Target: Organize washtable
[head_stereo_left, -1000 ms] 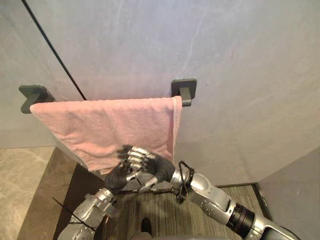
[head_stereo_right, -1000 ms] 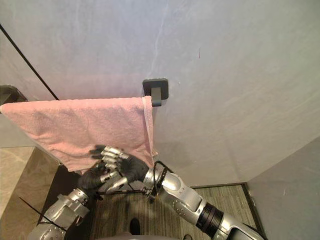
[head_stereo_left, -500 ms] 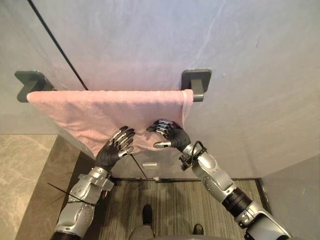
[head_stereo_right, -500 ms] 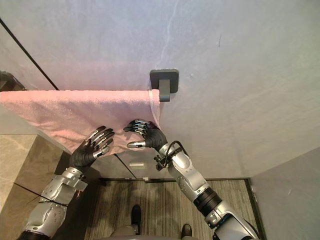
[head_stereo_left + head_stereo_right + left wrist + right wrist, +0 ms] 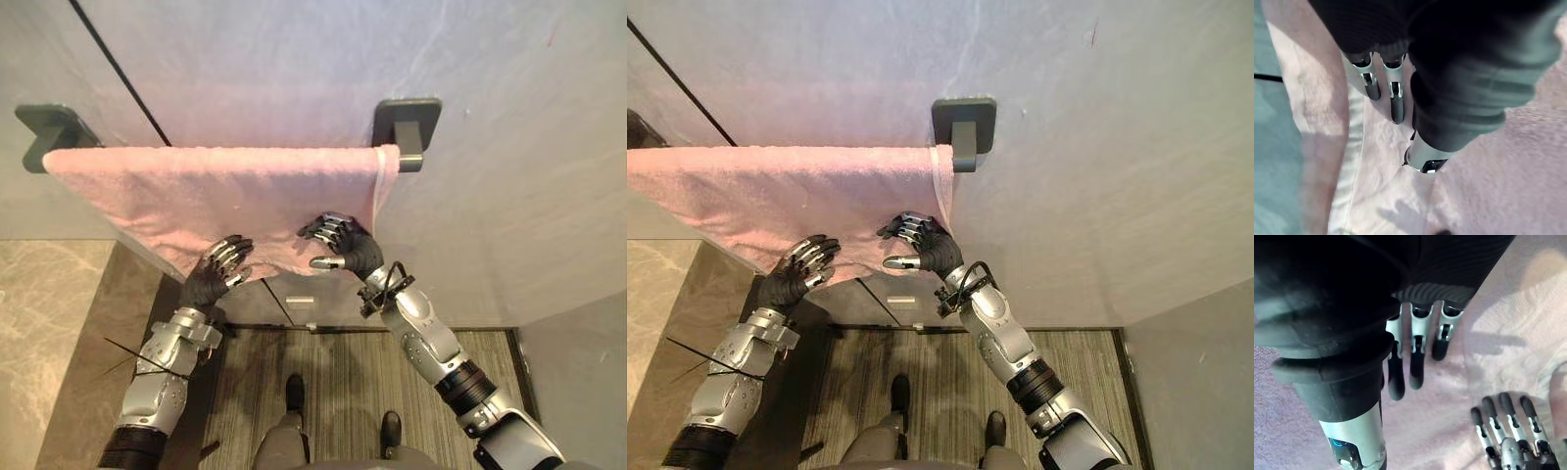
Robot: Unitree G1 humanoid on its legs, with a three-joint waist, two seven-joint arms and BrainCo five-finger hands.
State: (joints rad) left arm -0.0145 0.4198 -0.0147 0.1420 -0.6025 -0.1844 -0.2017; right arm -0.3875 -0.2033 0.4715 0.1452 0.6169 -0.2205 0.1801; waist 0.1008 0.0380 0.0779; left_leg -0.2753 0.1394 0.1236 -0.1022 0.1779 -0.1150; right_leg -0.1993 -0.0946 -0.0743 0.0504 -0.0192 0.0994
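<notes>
**Both robot hands open just in front of the hung towel**

A grey wall takes up most of the head views, with a thin dark line running slantwise down it to the towel's top edge. Below the towel lies a striped floor, and below the towel's left end there is a beige stone surface.

The pink towel hangs spread out over a rail against the wall. It reaches from the dark bracket at its left end to the dark bracket at its right end. Its right edge hangs just beside that bracket. Its lower edge slants, hanging lower toward the middle than at the left end.

The right robot hand is in front of the towel's lower right part, under the right bracket. Its fingers are spread and nearly straight, their tips are just in front of the cloth, and the thumb sticks out toward the towel's middle. It grips nothing. In its wrist view the fingers lie extended over the pink cloth, with the other hand's fingertips near them over the same towel.

The left robot hand is at the towel's lower edge, left of the right one and apart from it. Its fingers are loosely bent in front of the cloth. In its wrist view the fingers reach over the towel and the thumb is held off it. No fold is pinched between them, so the hand is open and only near the towel.
</notes>
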